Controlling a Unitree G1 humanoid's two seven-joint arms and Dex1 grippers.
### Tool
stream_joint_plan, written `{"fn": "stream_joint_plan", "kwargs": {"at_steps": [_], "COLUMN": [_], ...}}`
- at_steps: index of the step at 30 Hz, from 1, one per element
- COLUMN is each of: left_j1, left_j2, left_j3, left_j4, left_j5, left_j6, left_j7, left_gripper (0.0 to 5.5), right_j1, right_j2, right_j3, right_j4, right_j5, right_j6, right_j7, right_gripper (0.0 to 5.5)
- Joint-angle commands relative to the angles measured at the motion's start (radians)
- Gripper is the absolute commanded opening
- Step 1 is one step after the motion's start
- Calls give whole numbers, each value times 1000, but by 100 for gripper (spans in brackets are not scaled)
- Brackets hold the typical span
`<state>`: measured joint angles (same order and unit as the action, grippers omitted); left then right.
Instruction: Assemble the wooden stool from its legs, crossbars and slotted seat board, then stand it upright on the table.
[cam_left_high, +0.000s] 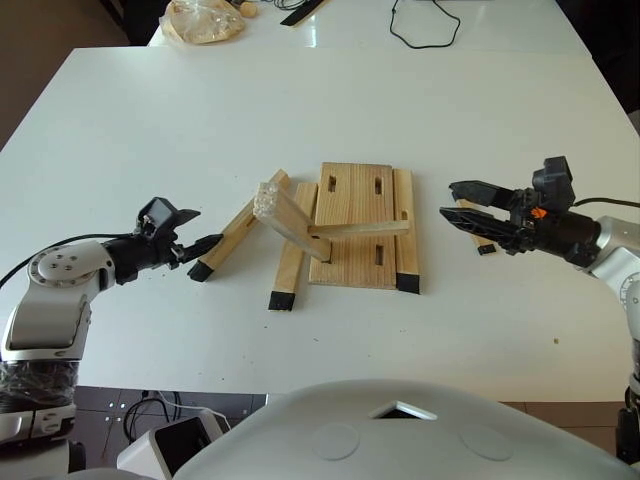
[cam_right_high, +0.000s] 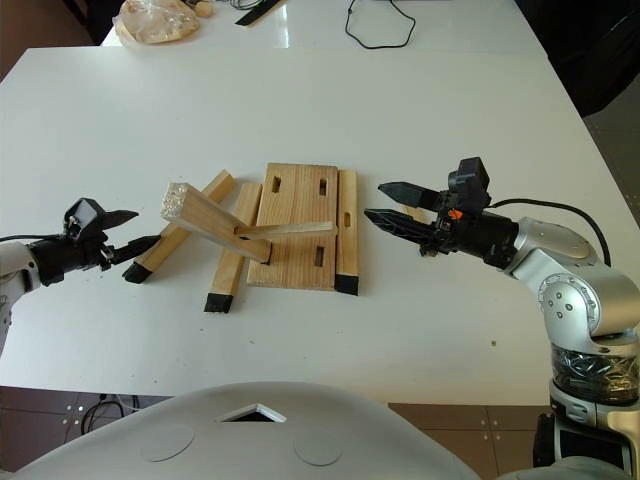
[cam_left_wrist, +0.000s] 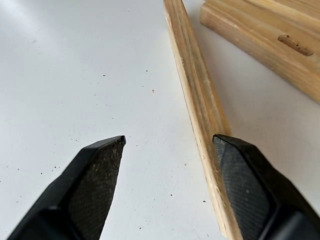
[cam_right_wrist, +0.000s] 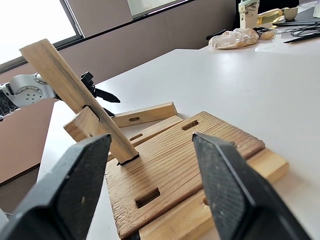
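The slotted seat board (cam_left_high: 350, 190) lies flat at the table's middle. One wooden leg (cam_left_high: 285, 212) stands tilted in a slot, leaning up to the left, and a thin crossbar (cam_left_high: 362, 229) runs from it across the board. Two black-footed legs (cam_left_high: 238, 226) (cam_left_high: 293, 252) lie left of the board, and a third (cam_left_high: 404, 230) lies along its right edge. My left gripper (cam_left_high: 198, 230) is open just left of the leftmost leg's black foot; that leg (cam_left_wrist: 200, 100) runs beside one finger (cam_left_wrist: 250, 185). My right gripper (cam_left_high: 448, 198) hovers open right of the board, above another wooden piece (cam_left_high: 485, 243).
The white table (cam_left_high: 150, 120) has free room at the front and on both far sides. At the back, on an adjoining table, lie a crumpled plastic bag (cam_left_high: 203, 20) and a black cable (cam_left_high: 425, 30).
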<state>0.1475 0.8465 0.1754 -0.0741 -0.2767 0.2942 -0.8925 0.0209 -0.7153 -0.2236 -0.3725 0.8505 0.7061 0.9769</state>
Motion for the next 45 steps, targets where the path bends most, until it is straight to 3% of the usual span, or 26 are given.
{"fn": "stream_joint_plan", "kwargs": {"at_steps": [1, 14, 19, 24, 30, 41, 45], "left_j1": [5, -53, -19, 53, 82, 94, 101], "left_j2": [-2, 6, 5, -13, -71, -89, -99], "left_j3": [-29, -36, 47, 124, 38, -52, -64], "left_j4": [61, 210, 82, -148, -272, -111, -110], "left_j5": [49, 90, 21, -67, -87, 18, 3], "left_j6": [-16, -79, -15, 203, 344, 293, 270], "left_j7": [9, 28, 27, 96, 155, 202, 179], "left_gripper": [326, 326, 326, 326, 326, 326, 264], "right_j1": [-15, -20, -11, 18, 24, 14, 19], "right_j2": [-13, -17, -21, -22, -4, -6, -8], "right_j3": [8, 17, 11, -6, 9, 22, 24], "right_j4": [1, 3, -4, -20, -27, -19, -21], "right_j5": [-11, -16, -13, -11, -27, -36, -37], "right_j6": [-6, -6, -4, -8, -24, -32, -37], "right_j7": [5, 11, 14, 6, -8, 2, 0], "right_gripper": [300, 300, 300, 300, 300, 300, 300]}}
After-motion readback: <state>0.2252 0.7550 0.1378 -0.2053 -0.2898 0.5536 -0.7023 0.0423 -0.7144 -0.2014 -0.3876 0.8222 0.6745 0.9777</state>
